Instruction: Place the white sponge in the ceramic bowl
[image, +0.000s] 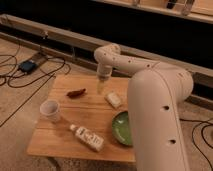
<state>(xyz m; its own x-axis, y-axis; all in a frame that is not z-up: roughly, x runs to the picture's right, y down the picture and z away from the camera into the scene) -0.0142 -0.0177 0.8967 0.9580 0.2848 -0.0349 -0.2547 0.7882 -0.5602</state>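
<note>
While the tool (102, 86) hangs over the bench (60, 142), just left of the white sponge (114, 99), I cannot tell whether it is spread or pressed together. The sponge lies on the wood, apart from the ceramic bowl (121, 129) nearer the front.

Off-white sponge (113, 99), green bowl (121, 129) with darker rim, white cup (49, 110), cream gripper (101, 87) above tan wooden table (59, 138)

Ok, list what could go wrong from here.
1. The hand hangs beside the sponge, not over it; a straight descent may miss it or push it.
2. The arm hides part of the bowl, so the drop spot may be misjudged.
3. The bottle lies close to the bowl; a low carry could knock it.
</note>
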